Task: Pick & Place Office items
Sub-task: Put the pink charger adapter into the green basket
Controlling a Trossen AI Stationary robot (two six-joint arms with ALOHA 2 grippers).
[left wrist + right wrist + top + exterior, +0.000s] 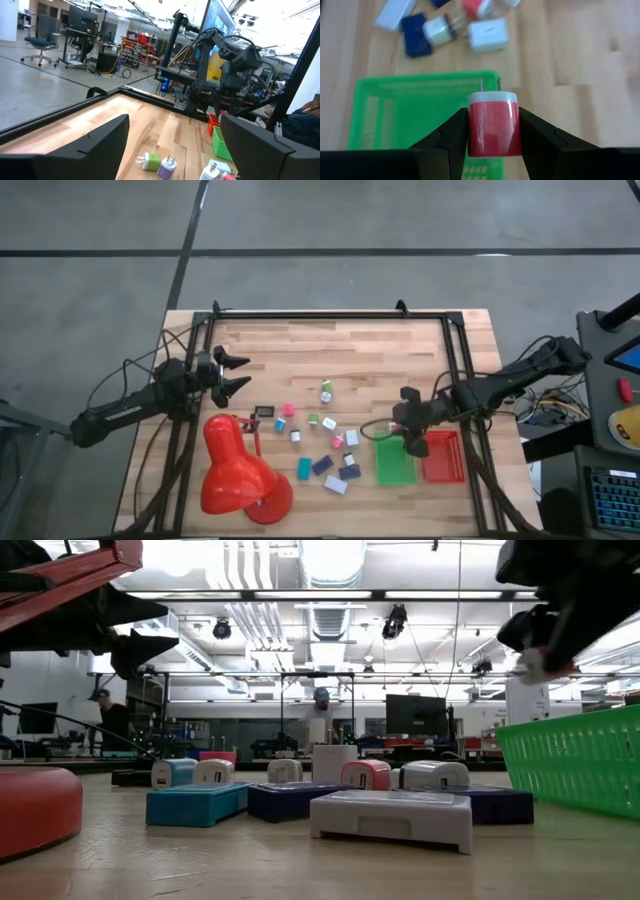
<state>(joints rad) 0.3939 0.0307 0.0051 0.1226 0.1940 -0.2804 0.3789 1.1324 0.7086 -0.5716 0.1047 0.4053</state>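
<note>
Now my right pincer (492, 131) is pinching a light, stiff, slick-looking red charger (494, 125) by its flat sides, green tray (410, 115) beneath.

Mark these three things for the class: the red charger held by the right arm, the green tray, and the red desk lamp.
red charger (494, 125): right wrist view, middle of its red body, between the pincer's fingers.
green tray (394, 464): high view, bare mesh floor.
red desk lamp (232, 468): high view, middle of the shade.

Red plug cube (493, 123) held over green tray (400, 107); other pieces (322, 442) scattered nearby.
</note>
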